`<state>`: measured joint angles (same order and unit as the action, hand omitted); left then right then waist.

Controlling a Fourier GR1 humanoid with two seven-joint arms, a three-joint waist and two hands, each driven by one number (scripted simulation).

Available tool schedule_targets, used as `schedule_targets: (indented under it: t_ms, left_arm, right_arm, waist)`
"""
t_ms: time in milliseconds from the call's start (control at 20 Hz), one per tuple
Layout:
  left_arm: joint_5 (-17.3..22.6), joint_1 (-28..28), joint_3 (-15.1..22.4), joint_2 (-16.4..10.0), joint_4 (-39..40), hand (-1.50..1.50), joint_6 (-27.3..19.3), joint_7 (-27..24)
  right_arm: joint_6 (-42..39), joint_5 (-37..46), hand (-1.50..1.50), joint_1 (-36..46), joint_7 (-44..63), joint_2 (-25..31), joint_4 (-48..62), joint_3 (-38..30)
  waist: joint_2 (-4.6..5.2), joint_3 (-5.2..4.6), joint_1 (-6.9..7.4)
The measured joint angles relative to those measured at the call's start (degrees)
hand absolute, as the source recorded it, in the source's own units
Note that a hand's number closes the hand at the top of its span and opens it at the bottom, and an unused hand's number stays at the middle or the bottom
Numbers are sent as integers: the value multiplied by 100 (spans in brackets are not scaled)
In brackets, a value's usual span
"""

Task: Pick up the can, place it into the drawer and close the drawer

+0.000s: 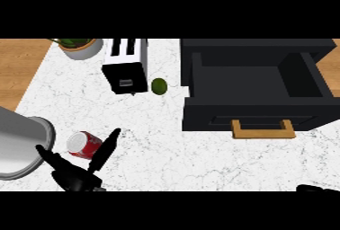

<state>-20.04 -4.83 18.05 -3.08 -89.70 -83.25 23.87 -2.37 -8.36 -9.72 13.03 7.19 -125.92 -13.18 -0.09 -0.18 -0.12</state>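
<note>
Lower left: the left hand (76, 177) is open, fingers straight and spread, one finger just beside the can (83, 144). The can is red and stands upright on the white marbled counter (172, 157); its markings cannot be read. Rear: plant pot (83, 48), toaster (125, 67), green fruit (159, 86). Right: black drawer (206, 114), open, with a wooden handle (263, 129). Lower right edge: right hand (317, 188); whether it is open or closed cannot be told

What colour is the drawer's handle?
The handle is light tan wood, set on the black drawer. The head view shows it best.
</note>
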Motion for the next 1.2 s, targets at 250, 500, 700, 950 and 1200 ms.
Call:
schedule_targets:
  t_ms: [250, 500, 700, 950, 1200]
  left_arm:
    - [714, -51, -18, -126, 50, -150, -66, -468]
    - [1238, -43, -229, 2, 103, -150, -13, -1020]
    - [1639, -59, -529, 184, 227, -150, 157, -1528]
    - [2308, -150, -1009, 272, 325, -150, 637, -2297]
    - [3234, -20, -1648, 298, 754, -150, 1421, -3398]
  right_arm:
    - [-24, 19, -150, -89, -34, -63, -63, -15]
    - [-21, -12, -150, 22, 49, 14, -41, -138]
    - [-87, -112, -150, 5, 82, 51, -63, -210]
    - [-130, -136, -150, -104, 119, 29, -163, -229]
    - [-90, -11, -150, -79, 162, -33, -239, -127]
  waist:
    - [-4, -6, 13]
    - [-5, -11, 34]
    - [-7, -15, 35]
    - [-11, -17, 48]
    - [-2, -17, 48]
